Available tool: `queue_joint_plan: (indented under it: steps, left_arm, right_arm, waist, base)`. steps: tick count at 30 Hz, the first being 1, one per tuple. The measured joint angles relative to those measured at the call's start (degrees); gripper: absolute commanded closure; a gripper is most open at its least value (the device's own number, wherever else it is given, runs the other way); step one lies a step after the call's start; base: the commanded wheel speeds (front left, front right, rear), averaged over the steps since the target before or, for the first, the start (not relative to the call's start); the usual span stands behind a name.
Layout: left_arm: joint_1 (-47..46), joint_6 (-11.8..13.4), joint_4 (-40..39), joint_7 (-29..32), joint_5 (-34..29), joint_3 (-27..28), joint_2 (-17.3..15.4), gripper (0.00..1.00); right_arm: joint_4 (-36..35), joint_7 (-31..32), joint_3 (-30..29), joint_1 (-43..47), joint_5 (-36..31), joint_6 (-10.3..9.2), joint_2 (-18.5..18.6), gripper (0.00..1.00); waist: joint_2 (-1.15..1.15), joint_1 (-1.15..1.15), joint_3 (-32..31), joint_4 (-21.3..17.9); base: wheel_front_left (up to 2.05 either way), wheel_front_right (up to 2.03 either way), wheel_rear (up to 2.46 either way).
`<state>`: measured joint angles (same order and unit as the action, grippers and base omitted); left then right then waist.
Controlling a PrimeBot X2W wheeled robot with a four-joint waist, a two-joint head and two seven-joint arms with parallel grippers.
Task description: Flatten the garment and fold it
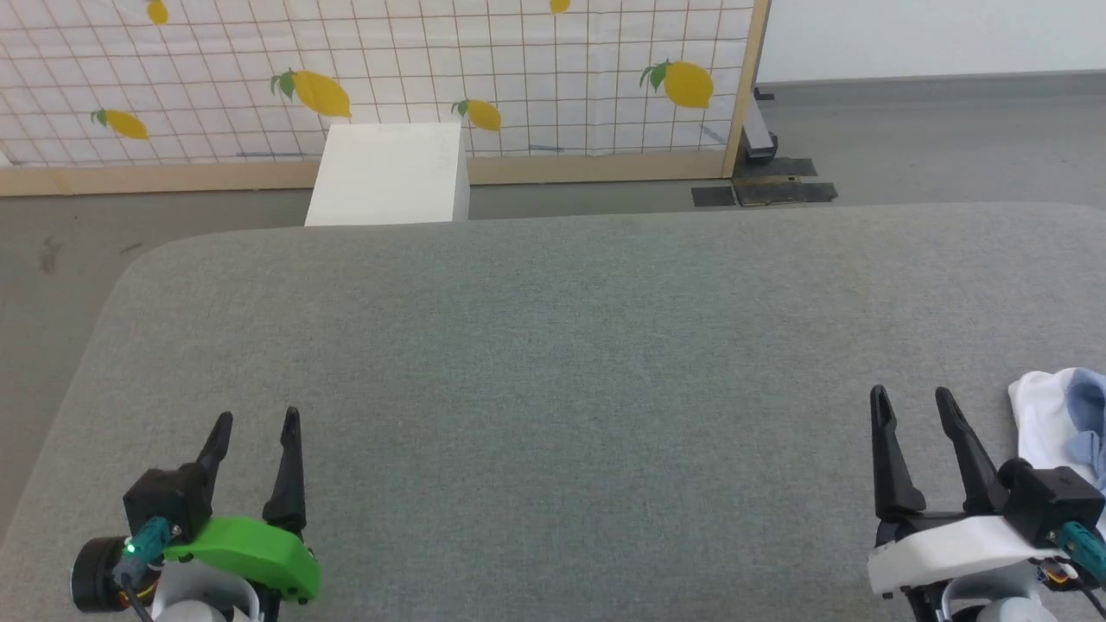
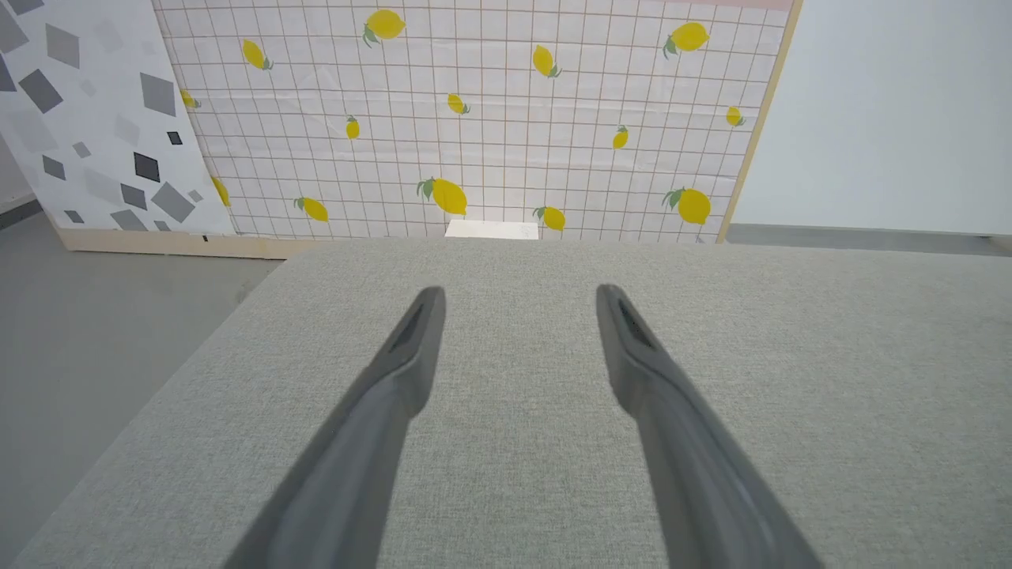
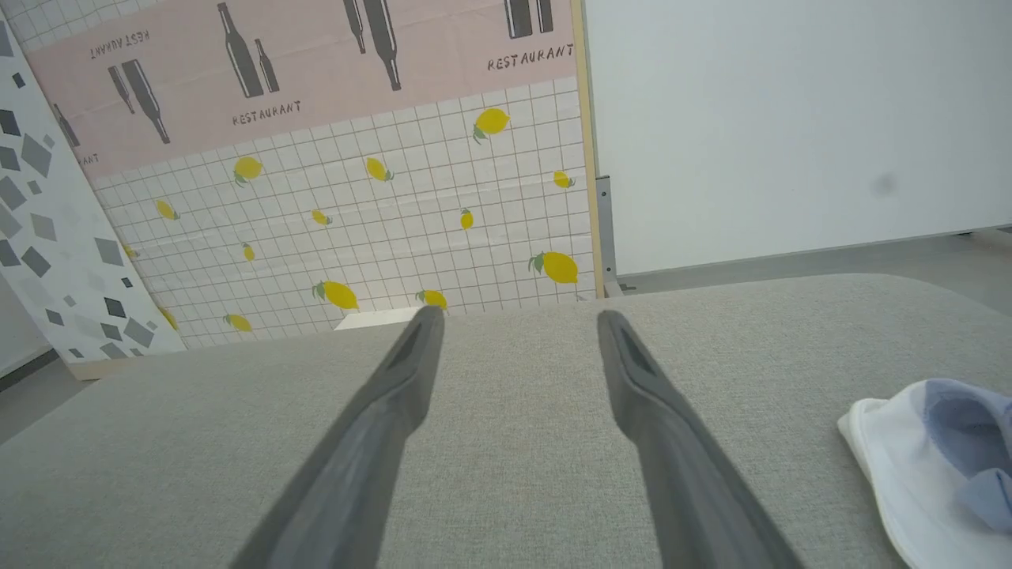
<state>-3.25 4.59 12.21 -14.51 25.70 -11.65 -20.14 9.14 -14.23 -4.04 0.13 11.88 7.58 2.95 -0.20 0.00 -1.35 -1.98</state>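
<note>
The garment (image 1: 1058,423) lies bunched at the far right edge of the grey table (image 1: 553,345), showing white and light blue cloth; most of it runs out of view. In the right wrist view the garment (image 3: 933,450) sits at the lower right. My right gripper (image 1: 912,399) stands open just left of it, not touching, with nothing between its fingers; in its own view the right gripper (image 3: 518,316) is spread wide over bare table. My left gripper (image 1: 257,419) is open at the lower left, far from the cloth, and the left gripper (image 2: 518,292) holds nothing.
A white box (image 1: 389,173) stands on the floor behind the table's far edge. A lemon-print panel (image 1: 371,78) with a wooden frame stands behind it. Grey floor lies to the left and beyond the table. The table's left corner is rounded.
</note>
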Motion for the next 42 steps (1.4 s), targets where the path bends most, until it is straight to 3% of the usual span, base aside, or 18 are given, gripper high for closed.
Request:
queue_joint_plan:
  steps: [42]
  left_arm:
    - [0.83, -0.55, 0.09, -0.22, 0.09, 0.31, 0.62, 0.0]
  right_arm:
    - [-0.48, 2.37, 0.97, 0.57, -0.34, 0.0, 0.0, 0.0]
  waist:
    - [0.0, 0.0, -0.28, 0.23]
  base:
    - [0.0, 0.0, 0.0]
